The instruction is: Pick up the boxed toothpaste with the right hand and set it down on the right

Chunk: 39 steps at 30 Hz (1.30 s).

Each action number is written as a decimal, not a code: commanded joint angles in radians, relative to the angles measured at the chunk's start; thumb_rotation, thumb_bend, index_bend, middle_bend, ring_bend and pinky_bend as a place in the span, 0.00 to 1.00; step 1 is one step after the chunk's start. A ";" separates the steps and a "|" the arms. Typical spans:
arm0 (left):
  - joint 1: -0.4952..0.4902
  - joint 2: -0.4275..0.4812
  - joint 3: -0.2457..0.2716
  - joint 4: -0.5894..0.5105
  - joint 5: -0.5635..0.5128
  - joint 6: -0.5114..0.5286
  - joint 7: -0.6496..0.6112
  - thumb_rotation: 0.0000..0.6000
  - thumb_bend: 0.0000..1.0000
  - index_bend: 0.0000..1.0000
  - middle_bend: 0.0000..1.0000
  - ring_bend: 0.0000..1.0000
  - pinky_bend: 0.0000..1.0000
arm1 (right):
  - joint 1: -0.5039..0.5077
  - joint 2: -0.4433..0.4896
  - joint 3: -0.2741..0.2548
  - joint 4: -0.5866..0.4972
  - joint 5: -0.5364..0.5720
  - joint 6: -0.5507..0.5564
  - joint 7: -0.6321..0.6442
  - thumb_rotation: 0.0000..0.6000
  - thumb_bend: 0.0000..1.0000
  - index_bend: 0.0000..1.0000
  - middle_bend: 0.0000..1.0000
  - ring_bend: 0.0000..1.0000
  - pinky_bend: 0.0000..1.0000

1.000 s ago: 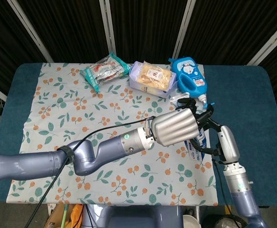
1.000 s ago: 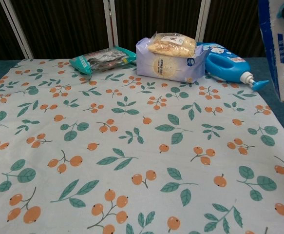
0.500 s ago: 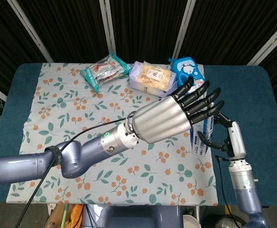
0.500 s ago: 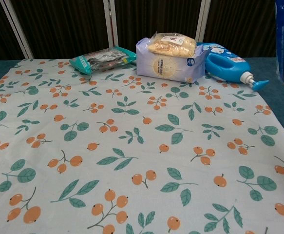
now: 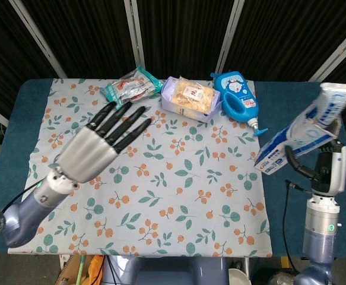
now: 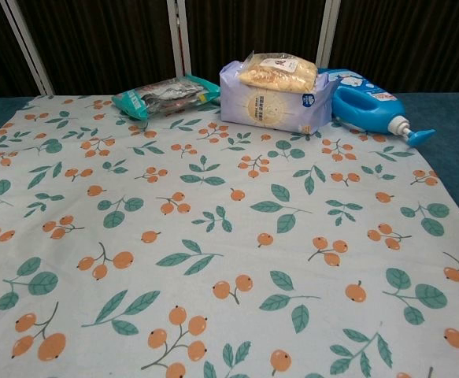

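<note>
The table (image 5: pixel 339 107), blue-topped, carries a floral cloth (image 5: pixel 161 178) over most of its width, leaving a bare blue strip on the right. The left hand (image 5: pixel 98 145) hangs over the cloth's left half with its fingers spread flat and nothing in them, well away from the work. Along the far edge of the cloth lie a blue detergent bottle (image 6: pixel 367 106), a pale purple tissue pack with a bagged snack on top and a green foil packet (image 6: pixel 162 96), none of them near the carried item. The boxed toothpaste (image 5: pixel 306 138) is up in the air above that bare right strip, its long axis tilted, the far end high toward the right and the near end dipping toward the cloth's edge. The right hand (image 5: pixel 318 163) sits under and behind the box, grasping it about its middle; the fingers themselves are largely hidden by the carton. Setting it down looks to need lowering straight onto the blue surface below, levelling the long axis first, since the low end would touch first
</note>
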 commanded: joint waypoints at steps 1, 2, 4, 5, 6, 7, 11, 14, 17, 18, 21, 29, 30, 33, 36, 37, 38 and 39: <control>0.148 -0.039 0.112 0.127 0.039 0.128 -0.139 1.00 0.10 0.10 0.12 0.16 0.27 | -0.006 -0.069 0.052 0.033 -0.045 0.102 -0.002 1.00 0.29 0.37 0.55 0.50 0.45; 0.175 -0.057 0.127 0.155 0.033 0.145 -0.167 1.00 0.10 0.10 0.12 0.16 0.27 | -0.006 -0.069 0.050 0.036 -0.053 0.104 -0.010 1.00 0.29 0.36 0.55 0.50 0.45; 0.213 -0.081 0.148 0.191 0.016 0.161 -0.202 1.00 0.10 0.10 0.12 0.16 0.27 | -0.007 -0.069 0.048 0.040 -0.061 0.106 -0.021 1.00 0.29 0.32 0.55 0.49 0.45; 0.240 -0.101 0.162 0.218 0.003 0.172 -0.224 1.00 0.10 0.10 0.12 0.16 0.27 | -0.007 -0.068 0.044 0.041 -0.062 0.103 -0.027 1.00 0.29 0.31 0.53 0.48 0.45; 0.267 -0.117 0.181 0.234 -0.013 0.174 -0.246 1.00 0.10 0.10 0.12 0.16 0.27 | -0.007 -0.067 0.041 0.042 -0.060 0.097 -0.031 1.00 0.29 0.30 0.52 0.46 0.45; 0.293 -0.136 0.199 0.258 -0.021 0.180 -0.271 1.00 0.10 0.10 0.12 0.16 0.27 | -0.007 -0.067 0.037 0.043 -0.057 0.090 -0.037 1.00 0.29 0.30 0.51 0.46 0.45; 0.383 -0.204 0.261 0.366 -0.037 0.185 -0.336 1.00 0.10 0.10 0.12 0.16 0.27 | -0.007 -0.067 0.029 0.051 -0.046 0.069 -0.035 1.00 0.32 0.41 0.55 0.54 0.52; 0.427 -0.240 0.287 0.433 -0.037 0.187 -0.375 1.00 0.10 0.11 0.13 0.16 0.27 | -0.009 -0.068 0.024 0.056 -0.045 0.064 -0.037 1.00 0.38 0.49 0.61 0.61 0.55; 0.455 -0.254 0.294 0.469 -0.032 0.194 -0.412 1.00 0.10 0.11 0.13 0.16 0.27 | -0.008 -0.068 0.010 0.072 -0.055 0.053 -0.064 1.00 0.39 0.49 0.61 0.61 0.55; 0.457 -0.256 0.291 0.470 -0.030 0.198 -0.421 1.00 0.10 0.11 0.13 0.16 0.27 | -0.008 -0.069 0.007 0.073 -0.053 0.051 -0.071 1.00 0.39 0.48 0.61 0.61 0.55; 0.464 -0.261 0.285 0.475 -0.026 0.199 -0.431 1.00 0.10 0.11 0.13 0.16 0.27 | -0.008 -0.077 -0.005 0.073 -0.051 0.045 -0.086 1.00 0.39 0.41 0.61 0.56 0.55; 0.469 -0.262 0.275 0.473 -0.015 0.177 -0.441 1.00 0.10 0.11 0.13 0.16 0.27 | -0.012 -0.079 -0.042 0.067 -0.057 0.017 -0.119 1.00 0.39 0.23 0.47 0.42 0.50; 0.471 -0.262 0.273 0.472 -0.015 0.175 -0.443 1.00 0.10 0.11 0.13 0.16 0.27 | -0.013 -0.079 -0.043 0.065 -0.055 0.015 -0.118 1.00 0.39 0.22 0.47 0.41 0.50; 0.474 -0.261 0.267 0.467 -0.017 0.169 -0.445 1.00 0.10 0.11 0.13 0.16 0.27 | -0.015 -0.077 -0.049 0.065 -0.049 0.004 -0.119 1.00 0.39 0.21 0.46 0.40 0.50; 0.477 -0.259 0.262 0.463 -0.015 0.163 -0.443 1.00 0.10 0.11 0.13 0.16 0.27 | -0.015 -0.075 -0.049 0.063 -0.044 -0.003 -0.113 1.00 0.40 0.26 0.47 0.45 0.51; 0.478 -0.259 0.260 0.463 -0.015 0.161 -0.443 1.00 0.10 0.11 0.13 0.16 0.27 | -0.015 -0.075 -0.048 0.064 -0.045 -0.004 -0.112 1.00 0.42 0.32 0.51 0.51 0.53; 0.478 -0.259 0.258 0.462 -0.016 0.159 -0.443 1.00 0.10 0.11 0.13 0.16 0.27 | -0.014 -0.075 -0.049 0.067 -0.045 -0.007 -0.113 1.00 0.44 0.36 0.54 0.54 0.55; 0.479 -0.259 0.256 0.461 -0.016 0.156 -0.443 1.00 0.10 0.11 0.13 0.16 0.27 | -0.015 -0.074 -0.050 0.068 -0.042 -0.010 -0.114 1.00 0.47 0.41 0.59 0.59 0.57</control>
